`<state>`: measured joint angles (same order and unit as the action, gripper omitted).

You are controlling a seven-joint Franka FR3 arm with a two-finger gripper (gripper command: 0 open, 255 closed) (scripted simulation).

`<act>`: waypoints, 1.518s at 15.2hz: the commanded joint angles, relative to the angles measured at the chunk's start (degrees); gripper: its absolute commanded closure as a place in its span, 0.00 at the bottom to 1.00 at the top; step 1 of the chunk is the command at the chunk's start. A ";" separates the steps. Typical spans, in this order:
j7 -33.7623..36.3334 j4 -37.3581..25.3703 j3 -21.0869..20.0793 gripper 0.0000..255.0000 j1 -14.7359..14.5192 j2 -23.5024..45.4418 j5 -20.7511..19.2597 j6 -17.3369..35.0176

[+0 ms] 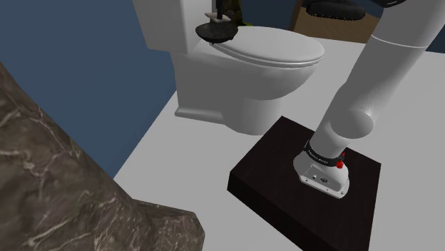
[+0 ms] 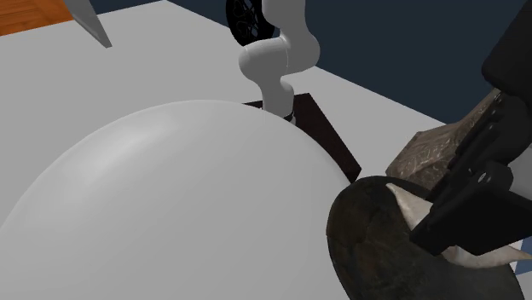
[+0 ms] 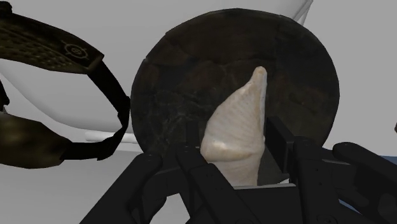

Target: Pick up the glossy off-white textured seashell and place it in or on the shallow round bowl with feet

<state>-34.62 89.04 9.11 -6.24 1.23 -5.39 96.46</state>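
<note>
Off-white seashell: ribbed and glossy, pointed end away from the hand, caught between the two black fingers over the middle of the bowl.
Gripper: narrowed onto the seashell, one finger against each of its sides.
Contact: whether the seashell touches the bowl's floor — cannot tell.
Bowl: dark, round, shallow and mottled inside; it sits at the back of the toilet lid, near the tank.
Toilet lid: white and closed.
Arm: white, rising from the stand and reaching toward the toilet.
Stand: dark box on a pale floor, just beside the toilet's base.
Strapped object: dark olive with black straps, just beside the bowl — what it is I cannot tell.
Marbled block: brown and veined, at the shoulder view's lower left, well apart from the toilet.
Wall: dark blue, behind the toilet.
</note>
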 commanded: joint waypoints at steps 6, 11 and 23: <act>0.37 2.35 -0.08 1.00 -0.09 -0.35 -0.10 2.01; 0.37 2.35 -0.08 0.00 -0.09 -0.35 -0.10 2.01; 0.09 -6.70 -0.30 0.00 -0.31 0.97 0.11 -5.74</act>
<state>-34.51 82.78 8.82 -6.55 2.09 -5.30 91.07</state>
